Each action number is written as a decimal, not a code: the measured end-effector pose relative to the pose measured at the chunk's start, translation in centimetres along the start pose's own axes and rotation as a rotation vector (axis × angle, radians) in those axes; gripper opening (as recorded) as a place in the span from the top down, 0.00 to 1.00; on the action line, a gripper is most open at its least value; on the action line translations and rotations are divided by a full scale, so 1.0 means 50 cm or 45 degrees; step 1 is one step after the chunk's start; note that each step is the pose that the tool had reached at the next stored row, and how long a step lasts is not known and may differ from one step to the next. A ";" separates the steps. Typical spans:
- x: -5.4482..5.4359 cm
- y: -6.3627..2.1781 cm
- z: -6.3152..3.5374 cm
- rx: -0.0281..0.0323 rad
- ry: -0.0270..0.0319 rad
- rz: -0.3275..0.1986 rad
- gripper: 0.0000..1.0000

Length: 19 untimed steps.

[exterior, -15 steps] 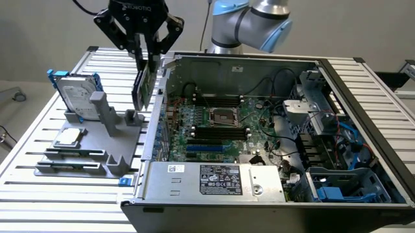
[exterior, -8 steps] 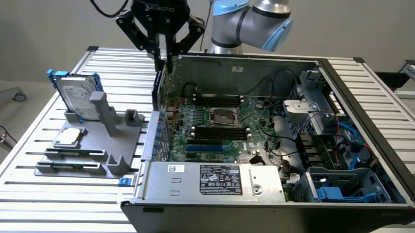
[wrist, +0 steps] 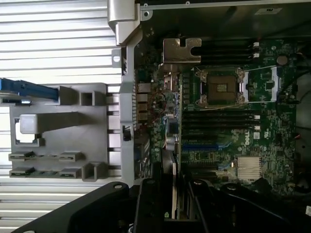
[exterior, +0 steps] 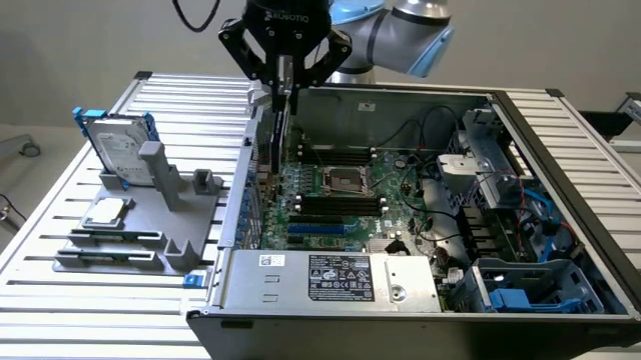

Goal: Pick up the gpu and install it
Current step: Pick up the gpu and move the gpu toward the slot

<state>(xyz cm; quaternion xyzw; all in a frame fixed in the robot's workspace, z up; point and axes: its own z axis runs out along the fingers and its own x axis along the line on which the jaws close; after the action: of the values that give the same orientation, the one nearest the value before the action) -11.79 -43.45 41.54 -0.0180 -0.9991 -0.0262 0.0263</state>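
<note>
Open computer case [exterior: 421,334], tool [exterior: 284,88] gripping gpu [exterior: 275,135], slatted table [exterior: 80,300], grey wall [exterior: 80,37]

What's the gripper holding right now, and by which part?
The gpu, pinched by its upper edge in the gripper, hanging upright and edge-on over the motherboard.

This was a robotics lab set up as a test bench for computer assembly. 1 industrial robot arm [exterior: 401,26] reached over a slatted aluminium table [exterior: 90,315], its gripper [exterior: 285,79] clamped on the gpu [exterior: 275,139] above an open computer case [exterior: 561,172] with its motherboard [exterior: 335,195] exposed. Beside the case a grey fixture [exterior: 150,240] held loose parts, among them 1 hard drive [exterior: 115,154], before a plain grey wall [exterior: 80,37].
</note>
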 end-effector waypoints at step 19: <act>-0.160 0.055 0.061 0.0017 0.0001 -0.005 0.74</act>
<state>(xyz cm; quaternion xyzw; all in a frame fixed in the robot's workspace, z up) -3.88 -40.81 38.19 -0.0161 -0.9992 -0.0256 0.0263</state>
